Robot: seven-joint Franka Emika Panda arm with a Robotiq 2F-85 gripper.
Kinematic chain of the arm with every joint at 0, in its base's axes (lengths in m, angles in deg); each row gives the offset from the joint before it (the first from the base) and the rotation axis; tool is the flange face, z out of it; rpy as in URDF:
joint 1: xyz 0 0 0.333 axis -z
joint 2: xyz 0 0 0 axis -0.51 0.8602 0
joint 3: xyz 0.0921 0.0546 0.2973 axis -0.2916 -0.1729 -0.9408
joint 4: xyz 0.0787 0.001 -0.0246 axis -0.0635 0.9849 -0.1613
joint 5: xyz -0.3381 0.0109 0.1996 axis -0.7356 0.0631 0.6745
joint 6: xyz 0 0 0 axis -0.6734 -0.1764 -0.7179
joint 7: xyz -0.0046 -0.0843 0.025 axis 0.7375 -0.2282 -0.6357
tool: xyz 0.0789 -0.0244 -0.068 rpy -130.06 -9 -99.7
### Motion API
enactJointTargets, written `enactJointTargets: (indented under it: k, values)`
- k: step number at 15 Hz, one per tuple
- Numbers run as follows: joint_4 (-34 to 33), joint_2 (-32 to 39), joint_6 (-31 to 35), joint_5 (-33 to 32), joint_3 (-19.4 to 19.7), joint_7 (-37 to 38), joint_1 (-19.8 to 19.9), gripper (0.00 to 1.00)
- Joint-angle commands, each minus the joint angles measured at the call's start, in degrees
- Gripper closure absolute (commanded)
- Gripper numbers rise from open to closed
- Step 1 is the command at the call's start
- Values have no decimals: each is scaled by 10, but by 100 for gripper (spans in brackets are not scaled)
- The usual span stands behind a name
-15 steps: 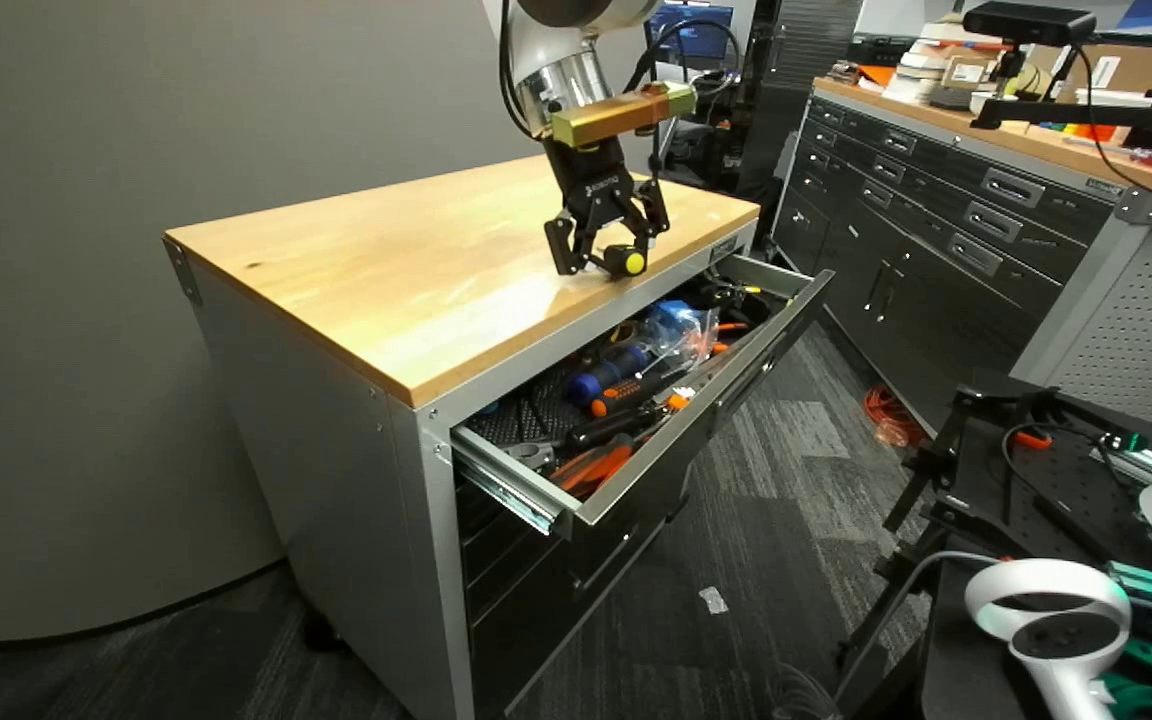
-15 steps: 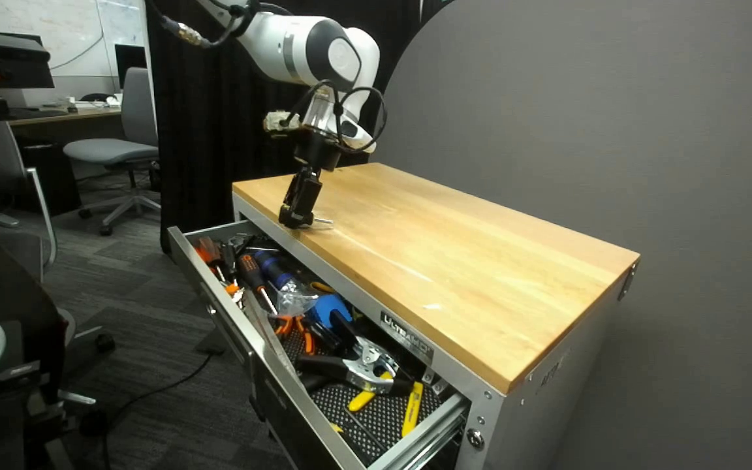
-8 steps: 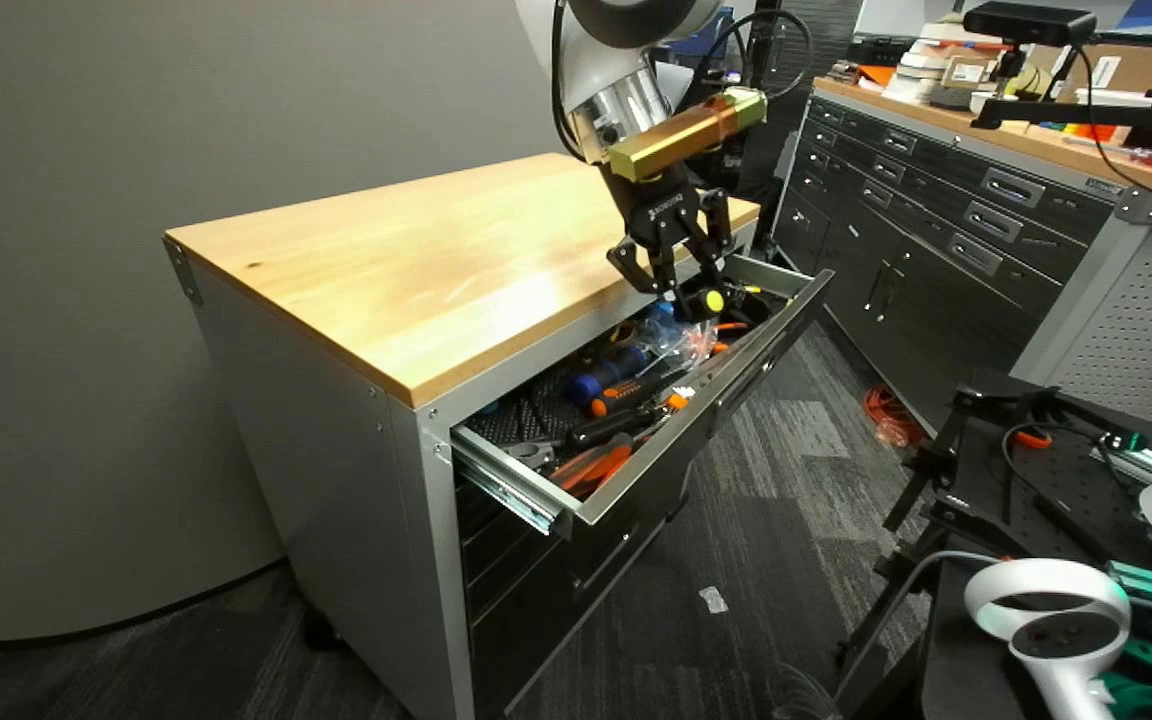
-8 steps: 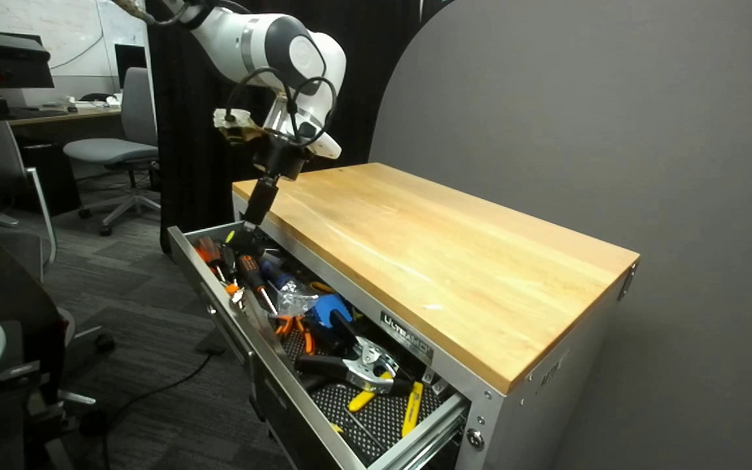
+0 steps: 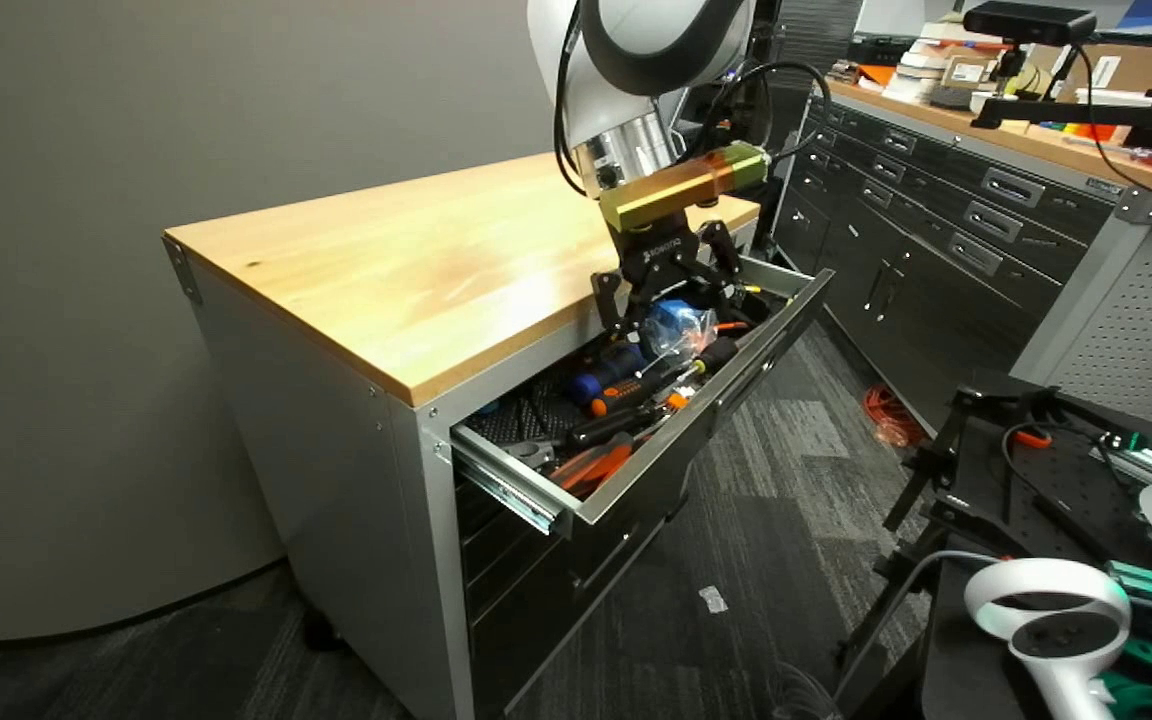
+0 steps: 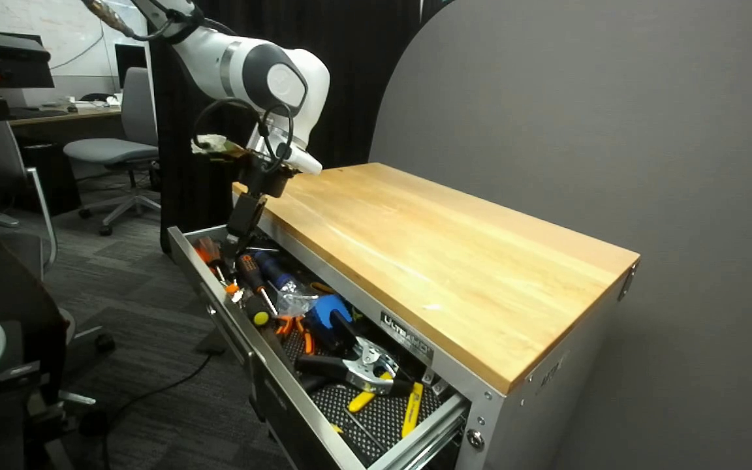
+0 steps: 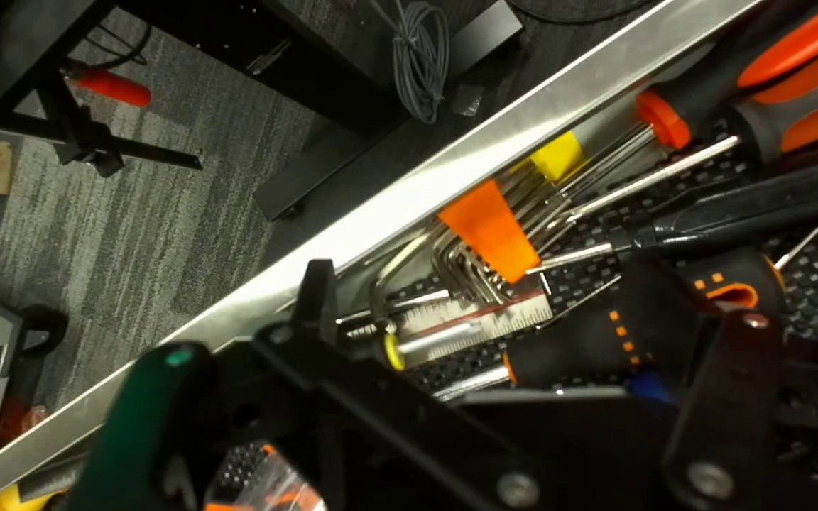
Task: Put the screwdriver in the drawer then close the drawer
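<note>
The gripper (image 5: 674, 308) has its jaws spread wide; the screwdriver (image 5: 716, 353) lies apart from them, in the pulled-out drawer (image 5: 636, 465), near its front. Slanted, the gripper points down low over the drawer, and the white arm (image 6: 219, 59) bends above it.

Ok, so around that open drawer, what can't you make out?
In an exterior view: part of the inside of the drawer, hidden behind the tool.
Wrist view: most of the handle of the screwdriver, hidden by the tool.
Wrist view: the figures on the ruler, too small to read.
Wrist view: the end of a black handle, cut off by the right edge.
</note>
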Motion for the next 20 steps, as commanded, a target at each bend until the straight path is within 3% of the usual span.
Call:
enactJointTargets:
  k: [1, 7, 8, 9, 13, 18, 20]
  values:
    - [56, -42, -6, 23, -9, -43, 24, 0]
    - [112, -53, -101, 2, -4, -161, 44, 0]
    - [112, -44, -106, 2, -3, -164, 42, 25]
    - [115, -39, -99, 1, -3, -164, 39, 26]
    - [108, -14, -67, 20, -8, -149, 29, 58]
    - [116, -18, 50, 46, -8, -87, 14, 96]
    - [115, -15, 101, 60, -8, -59, 11, 100]
